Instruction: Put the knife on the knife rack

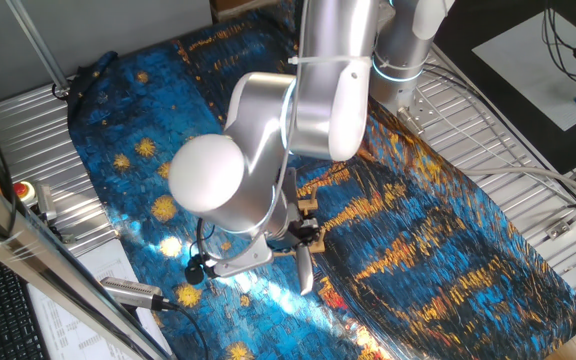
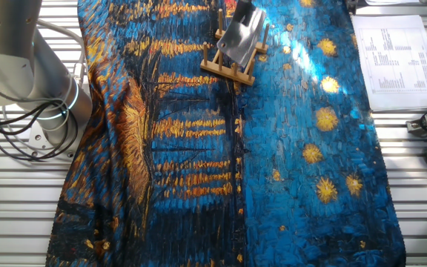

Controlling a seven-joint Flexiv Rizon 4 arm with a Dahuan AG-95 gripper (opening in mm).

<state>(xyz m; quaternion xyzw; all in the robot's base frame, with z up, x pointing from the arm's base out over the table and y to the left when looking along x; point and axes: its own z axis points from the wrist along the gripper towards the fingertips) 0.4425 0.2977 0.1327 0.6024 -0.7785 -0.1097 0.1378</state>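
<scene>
The knife is up at the top edge of the other fixed view, right over the rack. Its wide grey blade tilts down and its low corner sits in among the rack's pegs. I cannot tell if the blade rests on the wood or just hangs above it. The handle runs out of the picture at the top.

In one fixed view the big silver arm hides most of this spot. Only the knife's handle pokes out below the arm, next to a bit of the tan rack. The pincer is partly hidden there, and it is cut off in the other view, so I cannot tell how wide it is or if it holds the knife.

The rack stands on the blue and yellow cloth that covers the table. It is near the far edge of the cloth in the other fixed view. The cloth stretches wide and flat on the near side of the rack.

A silver tube with a black cable lies by the cloth's edge, well apart from the rack. A sheet of paper lies off the cloth on the bare metal.
</scene>
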